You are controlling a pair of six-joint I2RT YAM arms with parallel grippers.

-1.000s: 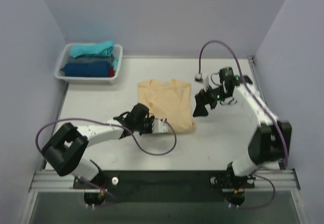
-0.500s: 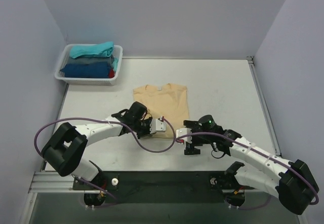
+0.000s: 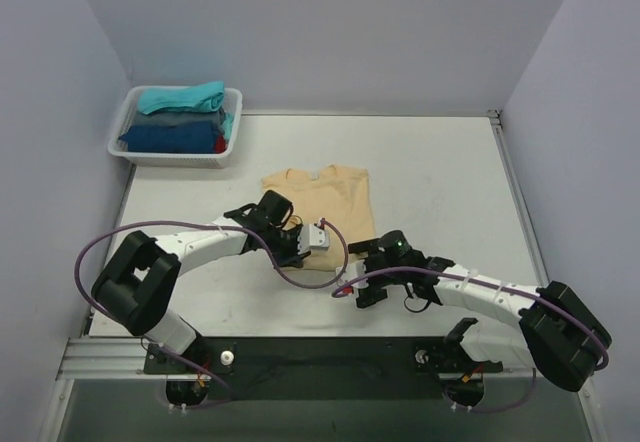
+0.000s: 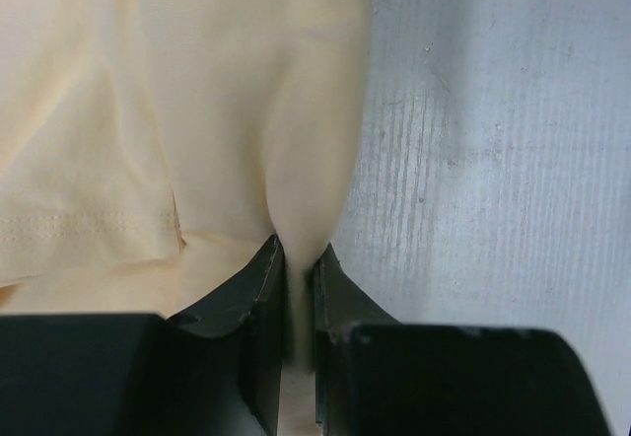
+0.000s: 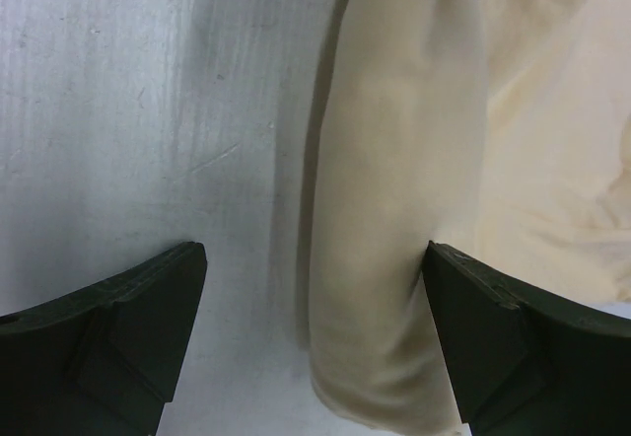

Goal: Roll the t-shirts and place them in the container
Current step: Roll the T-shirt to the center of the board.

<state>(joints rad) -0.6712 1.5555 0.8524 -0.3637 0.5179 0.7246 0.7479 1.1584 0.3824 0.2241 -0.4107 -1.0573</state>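
A pale tan t-shirt [image 3: 322,194] lies flat mid-table, collar toward the back. My left gripper [image 3: 312,250] is at its near hem, and in the left wrist view it [image 4: 296,254] is shut on a raised fold of the tan cloth [image 4: 227,91]. My right gripper [image 3: 362,274] hovers low at the shirt's near right corner. In the right wrist view it [image 5: 314,256] stands wide open, with the rolled-over edge of the shirt [image 5: 404,209] between its fingers, close to the right-hand one. More t-shirts, teal [image 3: 182,97], grey and dark blue [image 3: 170,138], lie folded in a basket.
The white plastic basket [image 3: 120,132] stands at the back left corner of the grey table [image 3: 450,182]. Purple cables loop from both arms over the near part of the table. Plain walls close in the left, back and right sides.
My right arm has swung from the back right down to the shirt's near right corner, its jaws wide open. My left gripper keeps its hold; the shirt has shifted a little left.
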